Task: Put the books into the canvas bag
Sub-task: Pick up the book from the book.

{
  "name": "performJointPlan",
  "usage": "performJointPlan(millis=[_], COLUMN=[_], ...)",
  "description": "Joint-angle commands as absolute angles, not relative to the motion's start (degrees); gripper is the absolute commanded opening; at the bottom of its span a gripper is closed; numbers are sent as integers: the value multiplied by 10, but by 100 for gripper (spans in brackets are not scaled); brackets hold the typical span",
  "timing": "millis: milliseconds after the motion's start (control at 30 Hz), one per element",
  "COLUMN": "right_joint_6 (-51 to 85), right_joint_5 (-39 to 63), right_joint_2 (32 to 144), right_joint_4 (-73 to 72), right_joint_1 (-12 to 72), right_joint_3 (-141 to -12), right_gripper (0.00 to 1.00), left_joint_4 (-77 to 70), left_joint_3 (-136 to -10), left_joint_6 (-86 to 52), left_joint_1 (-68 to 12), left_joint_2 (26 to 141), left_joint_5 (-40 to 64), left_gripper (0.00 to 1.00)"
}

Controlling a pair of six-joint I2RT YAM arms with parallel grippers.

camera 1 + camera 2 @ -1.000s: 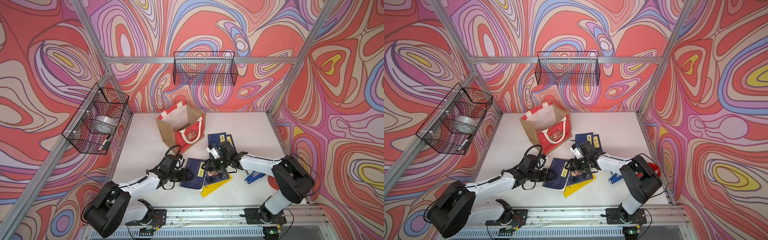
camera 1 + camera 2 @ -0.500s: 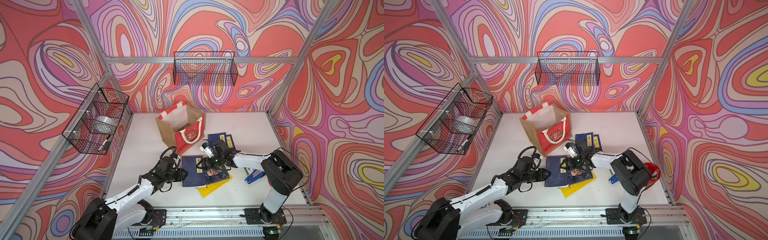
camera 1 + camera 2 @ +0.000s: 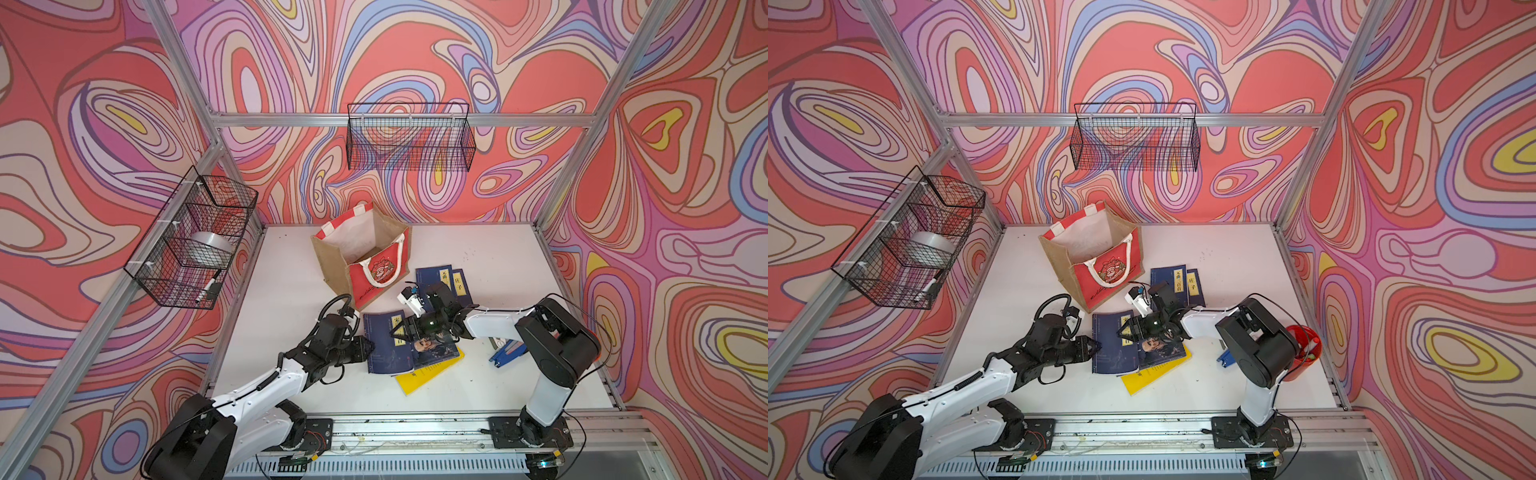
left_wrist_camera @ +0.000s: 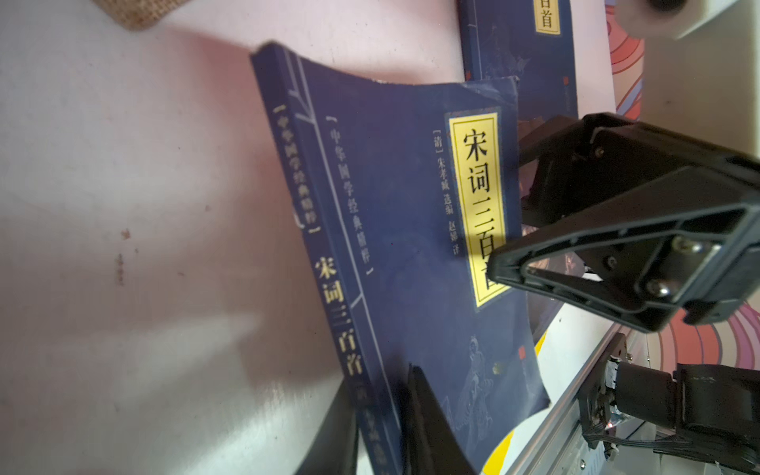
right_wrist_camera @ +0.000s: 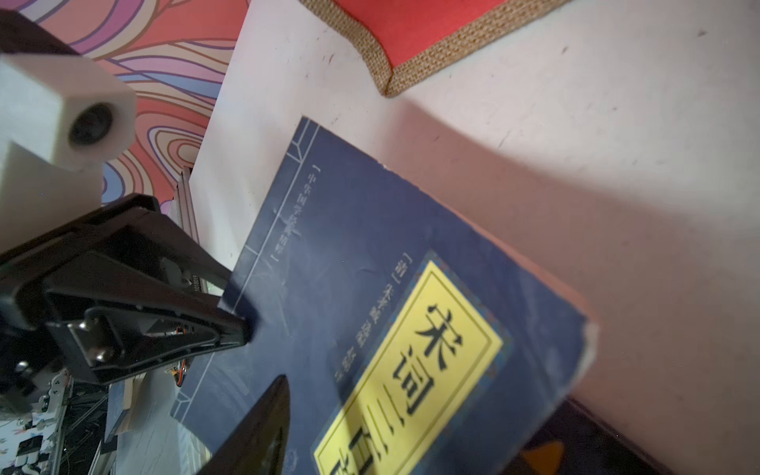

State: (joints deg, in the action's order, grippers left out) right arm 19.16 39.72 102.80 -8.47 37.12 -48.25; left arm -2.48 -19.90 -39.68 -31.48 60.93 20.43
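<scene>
Left gripper (image 3: pixel 369 347) jaws pinch the spine edge of the navy book (image 3: pixel 384 345), tilting it off the tabletop (image 3: pixel 498 257). Right gripper (image 3: pixel 397 330) jaws stand parted over its cover, probably steadying. Canvas bag (image 3: pixel 332 266) stands open just beyond.

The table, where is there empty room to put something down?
Bare table runs from the canvas bag to the right wall, and left of the bag beneath the wire basket. The middle is crowded: books, both arms, a blue stapler.
</scene>
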Motion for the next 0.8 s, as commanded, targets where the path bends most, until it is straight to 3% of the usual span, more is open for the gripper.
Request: performJointPlan(millis=[0,233,300,400,600,767], right_joint_6=[197,183,175,171,169,158], right_joint_5=[439,458,459,458,454,397], right_joint_2=[1058,1068,1070,1074,1056,975], right_joint_4=[-55,-77,-74,-66,-56,32], right_joint_1=[390,395,395,395,395,393], right_joint_3=[-457,-447,-447,-450,-458,-510], right_gripper=[54,52,52,52,54,64], left_joint_4=[-93,-132,-136,-124,-64,49], left_joint_3=[-197,-199,-199,-201,-205,-238], left_joint_6=[-399,-396,-392,-388,-374,-338], left_joint_1=[-315,-315,-315,-315,-315,-315], left_joint_2=[624,665,664,654,597,487], left_joint_5=[219,228,229,224,214,172], left_gripper=[35,38,28,1,0,0])
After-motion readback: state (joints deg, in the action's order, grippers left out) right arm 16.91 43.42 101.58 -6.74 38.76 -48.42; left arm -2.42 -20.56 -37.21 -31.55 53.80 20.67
